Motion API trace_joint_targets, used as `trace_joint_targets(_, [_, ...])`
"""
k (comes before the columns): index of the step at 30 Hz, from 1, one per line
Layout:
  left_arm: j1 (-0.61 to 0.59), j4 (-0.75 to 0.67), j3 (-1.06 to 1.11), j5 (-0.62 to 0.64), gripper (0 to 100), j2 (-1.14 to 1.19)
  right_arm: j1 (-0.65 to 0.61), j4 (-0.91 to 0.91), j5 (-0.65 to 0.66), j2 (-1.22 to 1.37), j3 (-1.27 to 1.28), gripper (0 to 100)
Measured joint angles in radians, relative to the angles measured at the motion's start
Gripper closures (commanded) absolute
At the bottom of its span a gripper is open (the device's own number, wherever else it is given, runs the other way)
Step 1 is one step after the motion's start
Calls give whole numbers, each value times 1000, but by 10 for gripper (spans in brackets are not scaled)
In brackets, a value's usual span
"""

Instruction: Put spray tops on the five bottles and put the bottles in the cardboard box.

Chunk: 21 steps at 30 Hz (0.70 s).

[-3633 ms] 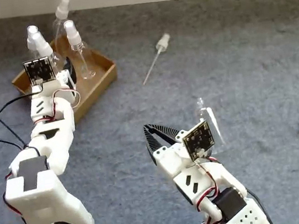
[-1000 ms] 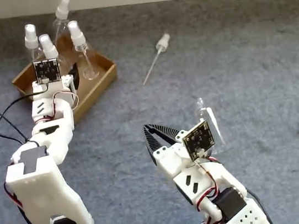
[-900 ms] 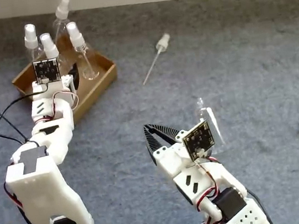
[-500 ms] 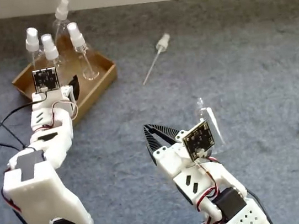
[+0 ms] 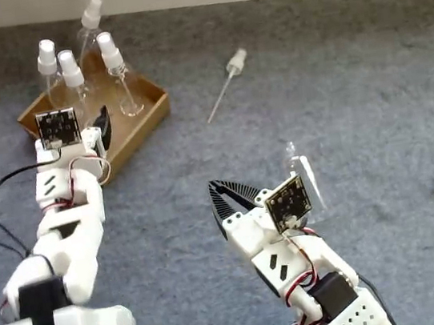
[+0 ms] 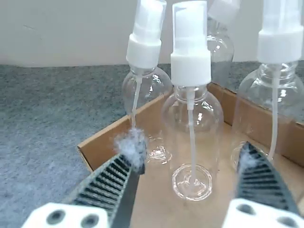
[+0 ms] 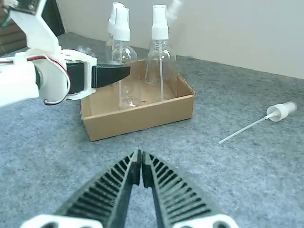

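Observation:
The cardboard box (image 5: 142,116) sits at the far left with several clear bottles in it, all with white spray tops. One of these capped bottles (image 6: 192,109) stands just beyond my left gripper (image 6: 187,152), which is open and holds nothing. In the high view the left gripper (image 5: 99,126) is at the box's near edge. My right gripper (image 7: 141,166) is shut and empty, low over the carpet and pointing at the box (image 7: 137,114). A loose spray top (image 5: 235,61) with its tube lies on the carpet. A clear topless bottle (image 5: 303,173) lies beside the right arm's wrist.
Grey carpet (image 5: 353,95) covers the table, open between the box and the loose spray top (image 7: 280,111). A pale wall runs along the far edge. The left arm's gripper (image 7: 102,75) shows in the right wrist view, at the box's side.
The left arm has drawn back from the box towards the near side. The bottle it stood at stays upright in the box. The right arm has not moved.

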Motion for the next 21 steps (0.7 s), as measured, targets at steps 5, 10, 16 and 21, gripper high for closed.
trace_joint_targets(5, [0, 161, 80, 0, 730, -210, 0, 9, 0, 0, 0, 994])
trace_joint_targets(10, [9, 489, 80, 0, 730, -445, 0, 9, 0, 0, 0, 994])
trace_joint_targets(16, [100, 911, 55, 0, 730, -707, 0, 9, 0, 0, 0, 994])
trace_joint_targets(21, [172, 1329, -157, 0, 730, -784, 0, 9, 0, 0, 0, 994])
